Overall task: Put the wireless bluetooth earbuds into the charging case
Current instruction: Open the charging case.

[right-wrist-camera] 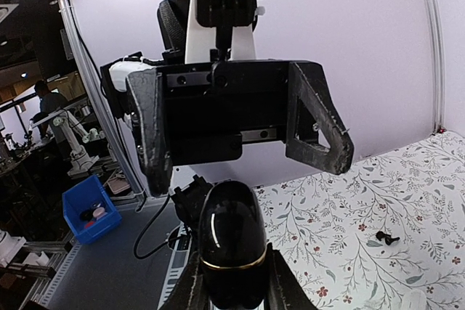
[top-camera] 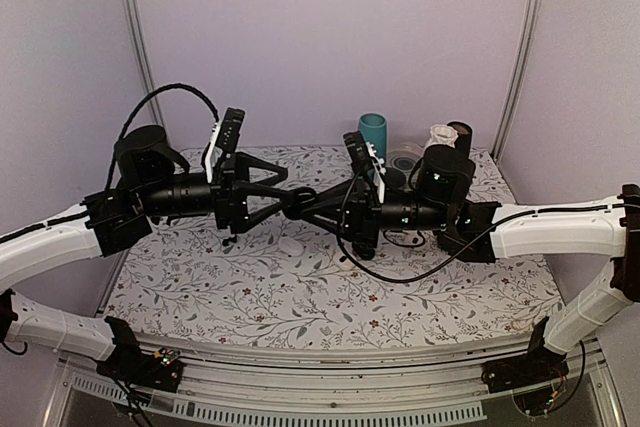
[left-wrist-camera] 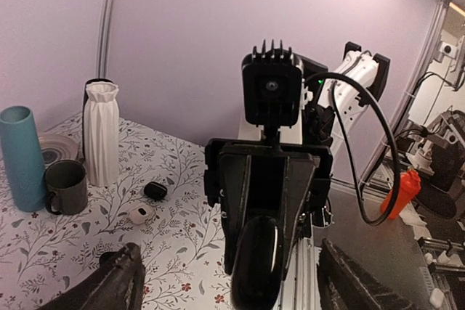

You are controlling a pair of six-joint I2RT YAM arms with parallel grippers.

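My right gripper (right-wrist-camera: pixel 232 292) is shut on the black oval charging case (right-wrist-camera: pixel 232 241), which has a thin gold seam and is closed. It holds the case in the air over the middle of the table (top-camera: pixel 300 287). My left gripper (left-wrist-camera: pixel 232 284) faces it, open wide, with a finger on either side of the case (left-wrist-camera: pixel 261 266) and not touching it. The two grippers meet at mid-table in the top view (top-camera: pixel 296 201). Two tiny dark earbuds lie close together on the floral cloth.
A small black oval case (left-wrist-camera: pixel 155 191) and a small white one (left-wrist-camera: pixel 139 214) lie on the cloth. At the back stand a teal cylinder (top-camera: pixel 372 134), a grey mug (left-wrist-camera: pixel 65 186), a white pleated vase (left-wrist-camera: pixel 102 132) and a clear roll (top-camera: pixel 405 159).
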